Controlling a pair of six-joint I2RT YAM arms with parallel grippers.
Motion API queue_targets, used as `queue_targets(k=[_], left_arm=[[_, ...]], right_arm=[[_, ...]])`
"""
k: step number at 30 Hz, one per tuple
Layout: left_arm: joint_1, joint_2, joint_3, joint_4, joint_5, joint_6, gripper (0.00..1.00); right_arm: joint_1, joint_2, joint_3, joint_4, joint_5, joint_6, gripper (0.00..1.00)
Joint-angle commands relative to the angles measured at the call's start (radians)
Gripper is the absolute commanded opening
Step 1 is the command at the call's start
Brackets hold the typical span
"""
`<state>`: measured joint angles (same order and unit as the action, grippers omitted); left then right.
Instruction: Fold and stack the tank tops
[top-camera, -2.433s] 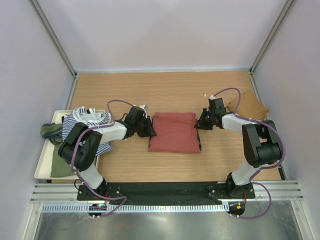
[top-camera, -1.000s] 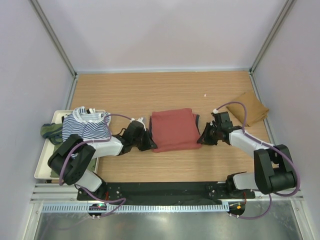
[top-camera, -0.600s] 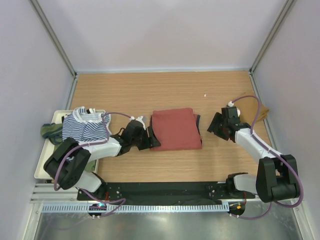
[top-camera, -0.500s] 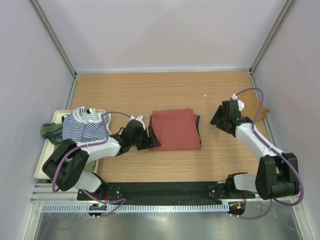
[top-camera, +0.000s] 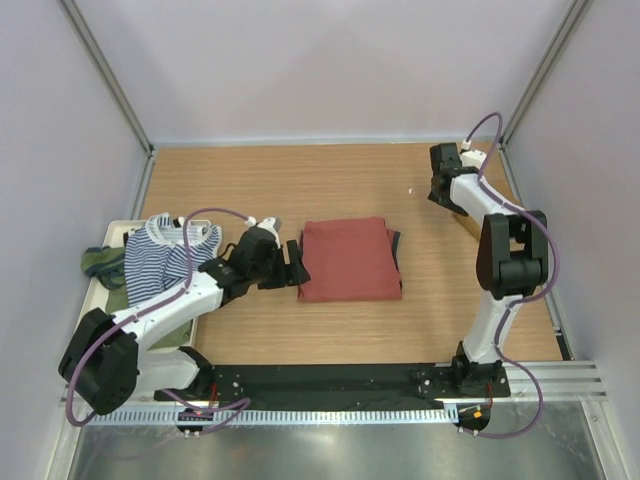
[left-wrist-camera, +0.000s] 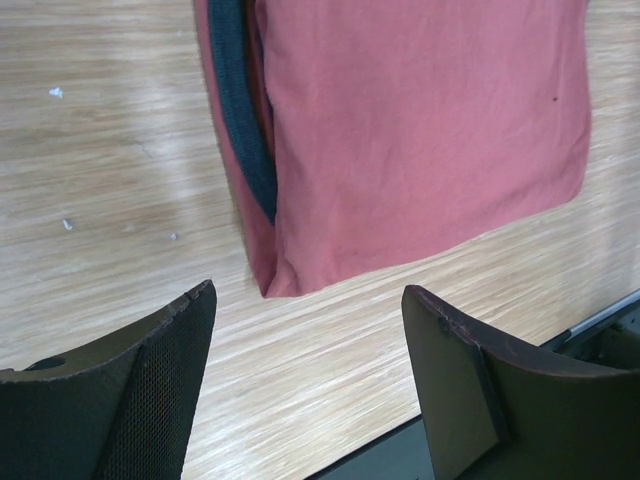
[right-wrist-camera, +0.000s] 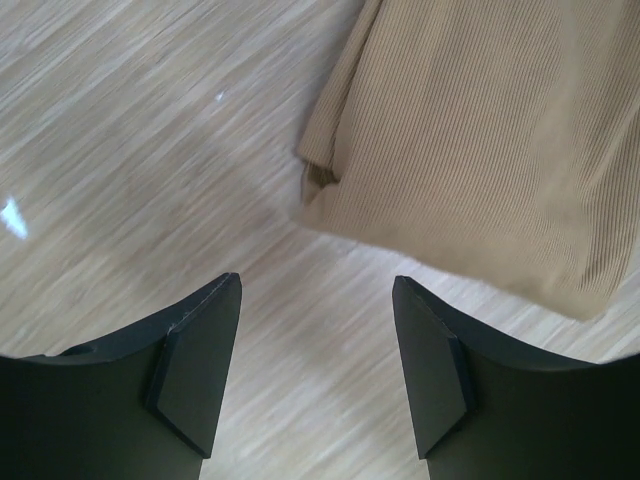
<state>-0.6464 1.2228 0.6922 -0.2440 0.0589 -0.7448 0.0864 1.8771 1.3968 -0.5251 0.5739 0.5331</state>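
Top external view: left gripper (top-camera: 297, 266) and right gripper (top-camera: 441, 196) both released, holding nothing

Nearest you on the left, the tray (top-camera: 85, 345) carries the striped top (top-camera: 165, 255), the olive top (top-camera: 100, 262) over its left rim. Your left gripper's fingers (left-wrist-camera: 150, 380) stand wide apart just off the edge of the folded rust-red top (top-camera: 350, 260), which lies midway across the table (top-camera: 330, 180), navy trim (left-wrist-camera: 238, 110) showing. Farther back at the right, your right gripper hovers over bare wood just beside the tan top (right-wrist-camera: 480, 130)
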Motion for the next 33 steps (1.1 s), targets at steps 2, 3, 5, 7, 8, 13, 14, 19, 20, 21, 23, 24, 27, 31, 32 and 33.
queue_targets(k=[2,3,5,7,8,13,14,19,20,21,23,24,27,31,32,33], left_arm=[[0.005,0.007,0.017,-0.041,0.019,0.028,0.76],[0.005,0.020,0.017,-0.038,0.022,0.028,0.76],[0.005,0.026,0.015,-0.034,0.027,0.030,0.75],[0.005,0.032,0.010,-0.025,0.028,0.030,0.75],[0.005,0.033,0.012,-0.024,0.036,0.030,0.75],[0.005,0.026,0.013,-0.025,0.050,0.030,0.74],[0.005,0.023,0.013,-0.029,0.050,0.030,0.74],[0.005,0.029,0.030,-0.032,0.056,0.032,0.73],[0.005,0.035,0.035,-0.031,0.062,0.032,0.73],[0.005,0.040,0.047,-0.032,0.073,0.032,0.73],[0.004,0.055,0.058,-0.032,0.082,0.033,0.73],[0.004,0.060,0.070,-0.031,0.087,0.032,0.73],[-0.004,0.078,0.093,-0.031,0.093,0.032,0.73],[-0.016,0.127,0.135,-0.015,0.119,0.019,0.75],[-0.019,0.141,0.144,0.004,0.131,0.004,0.75],[-0.028,0.170,0.170,0.012,0.143,-0.002,0.75]], right_arm=[[-0.043,0.095,0.134,-0.059,0.084,-0.012,0.68],[-0.051,0.111,0.166,-0.067,0.080,-0.009,0.68],[-0.074,0.154,0.188,-0.062,0.052,-0.008,0.68],[-0.074,0.186,0.215,-0.072,0.034,-0.008,0.66],[-0.074,0.209,0.226,-0.078,0.030,-0.007,0.64],[-0.074,0.185,0.145,-0.047,-0.097,-0.031,0.18],[-0.074,0.157,0.104,-0.046,-0.133,-0.051,0.13],[0.004,-0.050,-0.143,-0.013,-0.204,-0.064,0.03],[0.016,-0.090,-0.251,-0.001,-0.229,-0.067,0.03],[0.029,-0.180,-0.304,0.011,-0.244,-0.056,0.03],[0.091,-0.267,-0.446,0.022,-0.301,-0.044,0.04],[0.122,-0.309,-0.485,0.019,-0.312,-0.038,0.05],[0.283,-0.432,-0.574,-0.016,-0.342,0.021,0.20],[0.340,-0.521,-0.591,-0.055,-0.365,0.076,0.72],[0.339,-0.564,-0.575,-0.058,-0.347,0.065,0.73],[0.332,-0.581,-0.561,-0.068,-0.348,0.056,0.74]])
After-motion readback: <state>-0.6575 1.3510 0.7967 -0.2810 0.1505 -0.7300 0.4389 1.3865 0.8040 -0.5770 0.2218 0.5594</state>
